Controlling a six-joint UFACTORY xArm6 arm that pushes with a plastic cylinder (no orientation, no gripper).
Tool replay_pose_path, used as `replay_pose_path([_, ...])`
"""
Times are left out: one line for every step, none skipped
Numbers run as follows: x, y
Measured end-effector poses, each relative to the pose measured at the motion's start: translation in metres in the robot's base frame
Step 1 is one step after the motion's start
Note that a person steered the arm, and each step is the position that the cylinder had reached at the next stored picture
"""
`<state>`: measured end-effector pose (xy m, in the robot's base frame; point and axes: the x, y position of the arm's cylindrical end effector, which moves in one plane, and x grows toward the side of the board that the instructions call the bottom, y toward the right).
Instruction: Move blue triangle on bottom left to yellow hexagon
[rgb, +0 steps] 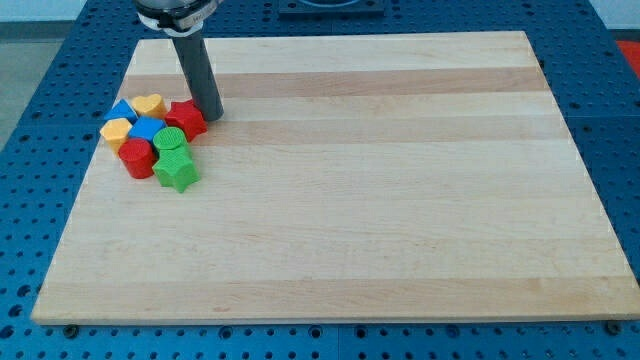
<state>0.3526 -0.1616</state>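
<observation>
Blue triangle (123, 110) — apex up-left — beside yellow hexagon (116, 131).

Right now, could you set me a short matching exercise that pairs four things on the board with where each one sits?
Things:
1. my tip
2. green star
3. yellow heart
4. yellow hexagon

Places:
A. view's left edge of the cluster
B. view's bottom end of the cluster
C. just right of the red block at the cluster's right
D. view's top of the cluster, right of the blue triangle

Pairs: 1-C, 2-B, 3-D, 4-A
</observation>
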Motion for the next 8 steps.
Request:
replay_pose_path([-0.059,0.017])
replay_pose_path([-0.104,0.011])
replay_pose_path([-0.089,-0.045])
replay_pose_path([-0.029,-0.106])
replay_pose_path([0.016,-0.140])
replay_pose_path([0.019,-0.143])
replay_pose_path([0.047,-0.143])
replay_pose_path([0.090,-0.140])
